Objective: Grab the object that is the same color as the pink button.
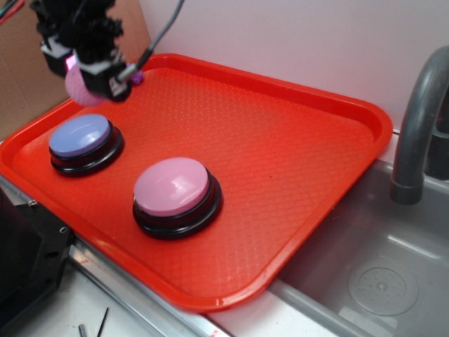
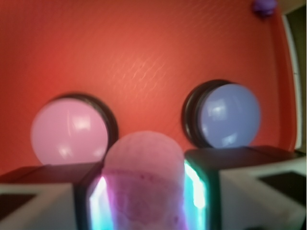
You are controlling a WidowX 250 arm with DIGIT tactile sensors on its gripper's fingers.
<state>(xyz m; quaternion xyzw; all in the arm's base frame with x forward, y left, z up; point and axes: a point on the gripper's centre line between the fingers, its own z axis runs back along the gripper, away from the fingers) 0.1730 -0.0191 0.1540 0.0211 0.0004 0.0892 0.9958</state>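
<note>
The pink ball (image 1: 80, 87) hangs above the far left corner of the red tray (image 1: 295, 140), squeezed between the fingers of my gripper (image 1: 88, 78). In the wrist view the ball (image 2: 144, 163) fills the gap between the two lit pads, with the gripper (image 2: 144, 201) shut on it. The pink button (image 1: 172, 187) sits on the tray's near middle, well below and to the right of the gripper, and shows in the wrist view at the left (image 2: 69, 132).
A blue-lavender button (image 1: 80, 137) sits on the tray's left, just under the gripper (image 2: 229, 116). A tiny purple toy (image 1: 137, 77) lies by the tray's far rim (image 2: 264, 6). A grey sink (image 1: 379, 274) with a faucet (image 1: 417, 119) lies right of the tray.
</note>
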